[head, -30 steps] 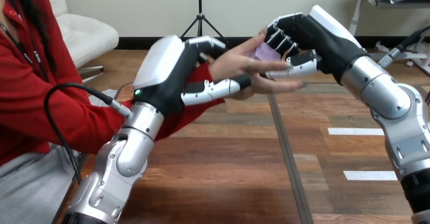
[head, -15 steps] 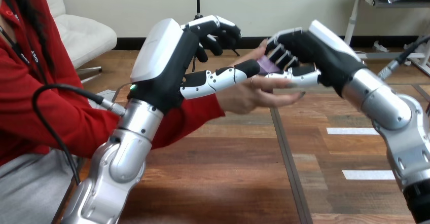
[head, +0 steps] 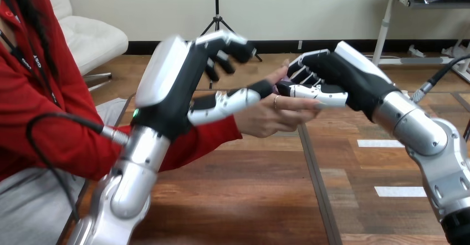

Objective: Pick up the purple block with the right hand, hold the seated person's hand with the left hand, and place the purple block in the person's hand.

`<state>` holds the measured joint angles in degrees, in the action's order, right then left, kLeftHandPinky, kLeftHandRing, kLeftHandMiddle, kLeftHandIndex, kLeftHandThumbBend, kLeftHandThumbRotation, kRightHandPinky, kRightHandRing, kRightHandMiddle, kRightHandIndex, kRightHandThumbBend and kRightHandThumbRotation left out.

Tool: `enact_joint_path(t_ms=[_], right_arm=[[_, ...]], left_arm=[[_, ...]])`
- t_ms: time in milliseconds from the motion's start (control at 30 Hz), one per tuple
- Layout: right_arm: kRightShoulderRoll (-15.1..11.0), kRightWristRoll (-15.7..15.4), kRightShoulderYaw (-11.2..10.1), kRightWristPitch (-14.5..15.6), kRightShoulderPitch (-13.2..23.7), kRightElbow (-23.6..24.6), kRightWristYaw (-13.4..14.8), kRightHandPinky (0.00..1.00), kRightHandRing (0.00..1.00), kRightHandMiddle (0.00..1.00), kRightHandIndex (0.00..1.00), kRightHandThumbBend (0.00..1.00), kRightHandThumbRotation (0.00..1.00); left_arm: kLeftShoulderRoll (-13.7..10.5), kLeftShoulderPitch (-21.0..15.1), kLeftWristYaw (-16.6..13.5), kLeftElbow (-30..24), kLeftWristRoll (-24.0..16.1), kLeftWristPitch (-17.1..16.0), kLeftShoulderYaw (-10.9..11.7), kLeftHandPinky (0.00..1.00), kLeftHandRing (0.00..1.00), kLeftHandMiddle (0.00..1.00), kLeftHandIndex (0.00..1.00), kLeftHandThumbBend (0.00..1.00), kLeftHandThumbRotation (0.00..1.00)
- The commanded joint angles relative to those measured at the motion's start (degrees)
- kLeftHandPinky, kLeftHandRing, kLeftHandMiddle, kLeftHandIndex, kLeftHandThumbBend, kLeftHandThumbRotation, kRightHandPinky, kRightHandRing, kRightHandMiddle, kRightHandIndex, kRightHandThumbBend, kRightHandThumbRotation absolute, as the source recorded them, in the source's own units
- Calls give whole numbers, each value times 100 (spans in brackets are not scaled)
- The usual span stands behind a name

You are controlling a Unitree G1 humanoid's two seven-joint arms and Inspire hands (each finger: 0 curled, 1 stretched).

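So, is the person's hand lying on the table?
No: the person's hand hangs above the table, between left hand and right hand.

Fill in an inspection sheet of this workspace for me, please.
Surface: wooden table, with a dark seam running down it.
Job's things: person's hand raised over the table between both robot hands; who holds the purple block cannot be told.
Clutter: two white strips on the surface at the view's right.
Robot hands: left robot hand open, thumb crossing in front of the person's hand, fingers above it; right robot hand at the person's fingertips.
Cables: nothing seen on the table.
Surroundings: person seated at the view's left.
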<state>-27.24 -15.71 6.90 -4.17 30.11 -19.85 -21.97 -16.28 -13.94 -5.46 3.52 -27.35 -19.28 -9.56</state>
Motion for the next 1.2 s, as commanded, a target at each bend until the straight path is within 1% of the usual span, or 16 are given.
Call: enact_joint_path(t_ms=[0, 300, 800, 900, 1000, 1100, 1167], right_arm=[[-142, 77, -174, -131, 192, 93, 82, 55, 61, 63, 65, 38, 74], [-147, 134, -217, -260, 101, 55, 86, 53, 61, 64, 65, 37, 76], [-182, 148, -257, -236, -8, 78, 93, 50, 60, 63, 66, 35, 77], [-190, 150, -265, -231, -26, 81, 100, 50, 59, 63, 66, 35, 77], [-201, 147, -275, -239, -53, 86, 114, 50, 60, 63, 66, 35, 77], [-219, 151, -284, -257, -79, 93, 110, 50, 60, 64, 66, 36, 77], [-236, 145, -291, -268, -111, 106, 118, 50, 60, 64, 66, 36, 77]], left_arm=[[-116, 76, -41, 50, 117, -122, 185, 48, 59, 65, 62, 71, 68], [-195, 281, -35, 261, 180, -261, 211, 52, 63, 68, 63, 72, 68], [-197, 437, -126, 807, 237, -601, 238, 55, 65, 70, 64, 72, 73], [-181, 470, -136, 922, 303, -703, 250, 55, 66, 70, 64, 72, 72], [-172, 493, -167, 1102, 390, -881, 259, 55, 66, 71, 64, 70, 72], [-146, 521, -165, 1328, 536, -1083, 277, 57, 67, 71, 65, 69, 71], [-128, 526, -156, 1573, 668, -1311, 287, 58, 68, 72, 65, 67, 71]])
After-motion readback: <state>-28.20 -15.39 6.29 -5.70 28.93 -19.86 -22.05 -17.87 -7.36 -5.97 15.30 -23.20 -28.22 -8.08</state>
